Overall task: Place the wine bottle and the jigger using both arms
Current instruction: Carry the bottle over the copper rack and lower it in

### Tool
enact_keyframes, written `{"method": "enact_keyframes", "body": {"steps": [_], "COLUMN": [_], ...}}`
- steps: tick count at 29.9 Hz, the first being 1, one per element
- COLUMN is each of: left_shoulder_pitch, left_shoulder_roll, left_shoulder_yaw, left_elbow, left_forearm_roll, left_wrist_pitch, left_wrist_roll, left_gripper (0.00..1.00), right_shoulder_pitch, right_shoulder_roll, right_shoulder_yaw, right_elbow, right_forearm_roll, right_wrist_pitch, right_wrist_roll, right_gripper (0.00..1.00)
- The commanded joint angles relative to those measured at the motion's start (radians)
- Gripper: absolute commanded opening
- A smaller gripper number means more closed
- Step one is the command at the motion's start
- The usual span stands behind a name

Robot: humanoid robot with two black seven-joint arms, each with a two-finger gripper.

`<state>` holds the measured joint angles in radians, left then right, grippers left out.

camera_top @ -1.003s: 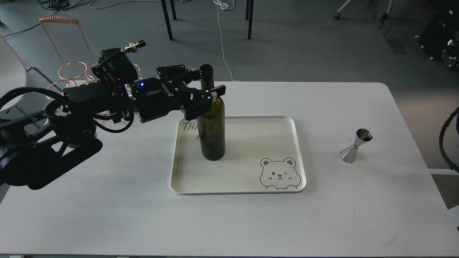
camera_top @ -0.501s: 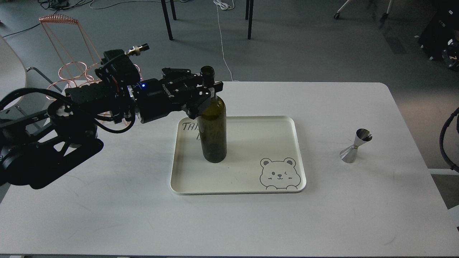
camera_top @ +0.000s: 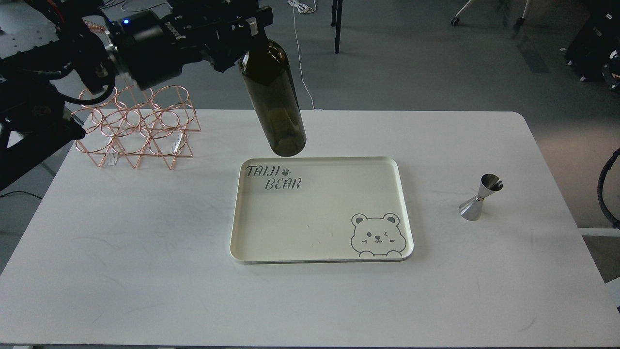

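You have open tabletop (camera_top: 145,271) all along the near edge and between the tray (camera_top: 319,252) and the jigger (camera_top: 479,197), which stands alone well to the right. The tray's floor is bare. At the far left, the copper wire rack (camera_top: 138,127) blocks the corner. The wine bottle (camera_top: 272,97) hangs tilted over the tray's far left edge, held at the neck by the left gripper (camera_top: 247,22).

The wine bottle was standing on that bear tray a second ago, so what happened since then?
The left gripper, shut on the wine bottle at its neck, lifted it off the tray; it now hangs tilted above the tray's far edge. The arm rose too, uncovering the copper wire rack. The jigger and tray stayed put.
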<state>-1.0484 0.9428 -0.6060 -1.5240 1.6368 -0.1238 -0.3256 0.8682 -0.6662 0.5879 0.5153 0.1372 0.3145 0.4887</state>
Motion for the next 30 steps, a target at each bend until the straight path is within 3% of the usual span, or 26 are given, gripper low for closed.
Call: {"method": "enact_keyframes", "body": {"steps": [1,4,13,21,30], "left_shoulder_pitch": [-0.016,-0.016,-0.012,-0.016,-0.01], "left_shoulder_roll": [0.08,0.09,0.071,0.007,-0.015], "left_shoulder_yaw": [0.005,0.006,0.049,0.118,0.141], "left_elbow": [0.08,0.18,0.409,0.488,0.501], "left_forearm_roll": [-0.009,0.005,0.043,0.054,0.054], "left_wrist_pitch": [-0.02,-0.02,-0.008,0.072,0.079], "left_wrist_roll": [-0.024,-0.055,-0.058,-0.058,-0.056], "left_gripper": [0.21,0.19,0.18,0.19,0.19], "right_shoulder_pitch": [0.0,0.0,0.002,0.0,-0.001], "right_shoulder_roll": [0.0,0.0,0.0,-0.001,-0.001], "right_shoulder_yaw": [0.001,0.0,-0.003,-0.003,-0.003], "right_elbow": [0.0,0.002,0.0,0.0,0.0], "right_forearm_roll": [-0.001,-0.001,-0.002,-0.002,-0.002], "right_wrist_pitch": [0.0,-0.002,-0.002,0.0,0.0], "right_wrist_roll": [0.0,0.0,0.0,0.0,0.0], "right_gripper": [0.98,0.98,0.98,0.98,0.98]}}
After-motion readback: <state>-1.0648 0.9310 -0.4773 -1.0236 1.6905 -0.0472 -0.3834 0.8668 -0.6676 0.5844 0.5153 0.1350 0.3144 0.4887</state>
